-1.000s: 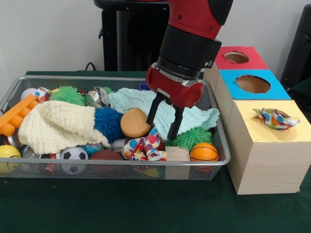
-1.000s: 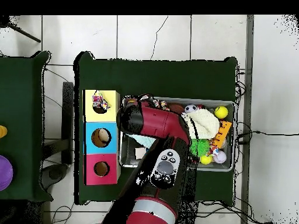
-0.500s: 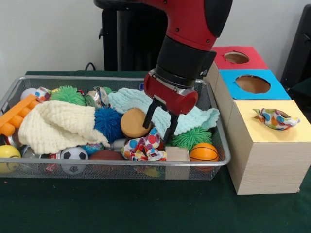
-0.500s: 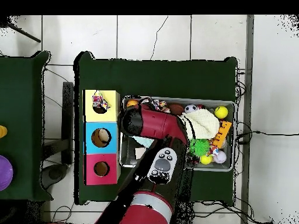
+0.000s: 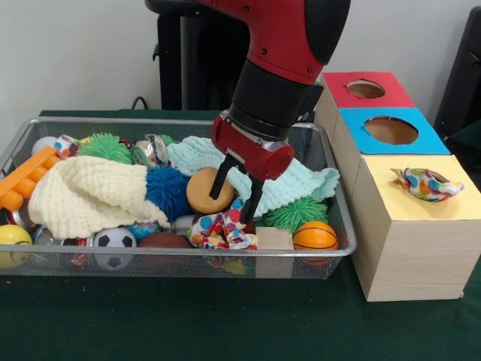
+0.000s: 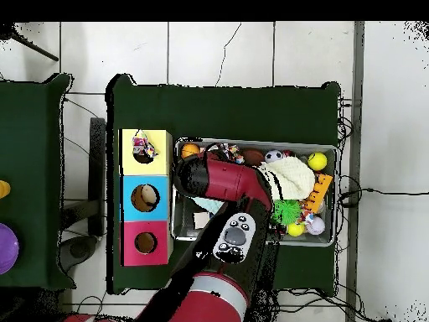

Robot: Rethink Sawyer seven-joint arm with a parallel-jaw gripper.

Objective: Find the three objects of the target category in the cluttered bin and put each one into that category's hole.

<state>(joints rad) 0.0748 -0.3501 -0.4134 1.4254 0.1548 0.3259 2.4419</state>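
Observation:
The silver wire mesh bin (image 5: 188,259) (image 6: 328,238) is full of toys. A white polka-dot fabric bundle (image 5: 222,228) lies at its front edge. My gripper (image 5: 234,200) is open, just above and behind that bundle, fingers pointing down. A second polka-dot bundle (image 5: 426,184) (image 6: 144,150) lies over the yellow-surrounded hole of the pale wooden box (image 5: 409,248) and hides the hole. In the overhead view my arm (image 6: 226,180) covers the gripper and part of the bundle at the bin's front edge. A third bundle shows at the bin's back left, by a green pom ball.
The blue-surrounded hole (image 5: 391,130) and red-surrounded hole (image 5: 366,89) lie behind the yellow one. Round the bundle are a tan disc (image 5: 204,191), blue pom ball (image 5: 167,190), green pom ball (image 5: 294,213), orange basketball (image 5: 315,237), wooden block (image 5: 273,239), mint cloth (image 5: 301,184) and cream cloth (image 5: 86,197).
My gripper has moved left in the front view and come down, closer to the polka-dot bundle at the bin's front edge. Its fingers stay open. Nothing in the bin has moved.

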